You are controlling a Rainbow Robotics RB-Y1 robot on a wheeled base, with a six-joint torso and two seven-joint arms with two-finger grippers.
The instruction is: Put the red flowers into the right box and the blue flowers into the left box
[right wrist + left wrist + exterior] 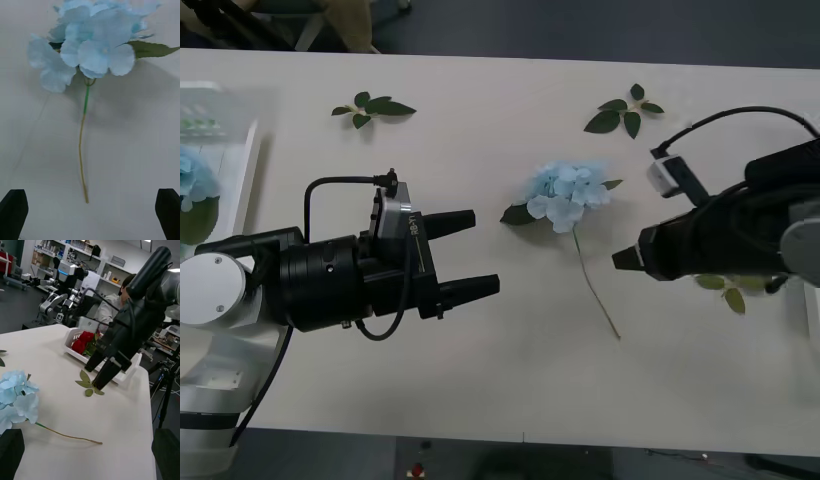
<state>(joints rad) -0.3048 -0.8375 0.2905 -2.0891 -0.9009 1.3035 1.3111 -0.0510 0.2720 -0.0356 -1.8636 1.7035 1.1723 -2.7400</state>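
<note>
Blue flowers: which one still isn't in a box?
The blue flower lying mid-table between both end effectors, stem toward the robot. The other already sits in the left box.

Front view high above table (480,380), right wrist view low and close, left wrist view looking across the table, all sharing one blue flower (568,195)

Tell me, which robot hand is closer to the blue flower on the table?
Right. The right gripper sits just beside the blue flower's stem, open. The left gripper, also open, waits a bit farther off on the other side.
</note>
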